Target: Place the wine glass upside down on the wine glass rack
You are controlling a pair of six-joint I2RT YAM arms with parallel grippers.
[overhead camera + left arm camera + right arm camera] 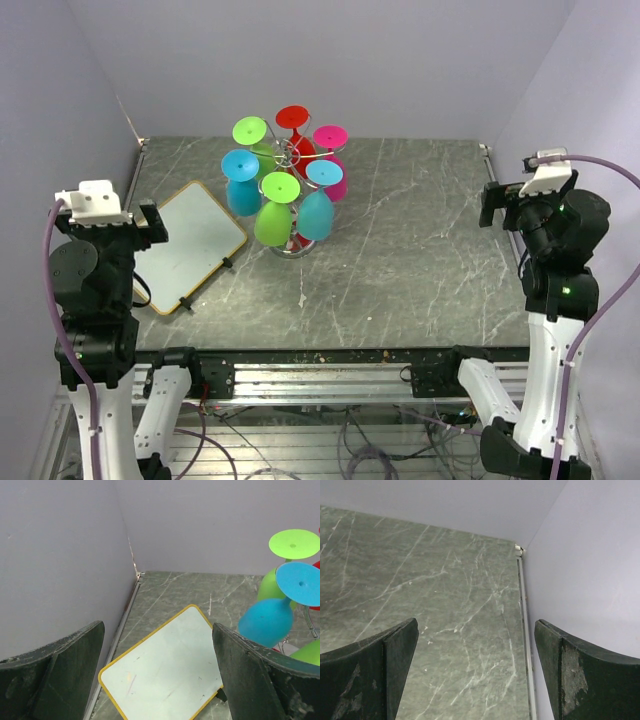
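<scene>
The silver wire wine glass rack [288, 156] stands at the back middle of the table on its shiny disc base [292, 250]. Several coloured wine glasses hang on it upside down: light green [250, 130], red [293, 117], magenta [330, 137], blue [242, 190], green [272, 220] and blue [316, 212]. The left wrist view shows the light green foot [294, 543] and a blue glass [265, 622]. My left gripper [150, 224] [157, 627] is open and empty, raised at the left. My right gripper [493, 205] [476, 625] is open and empty at the right. No glass stands loose on the table.
A white board with a yellow rim [190, 245] lies on the table left of the rack, below my left gripper [165, 670]. Lilac walls close in the left, back and right sides. A metal rail [525, 630] runs along the right wall.
</scene>
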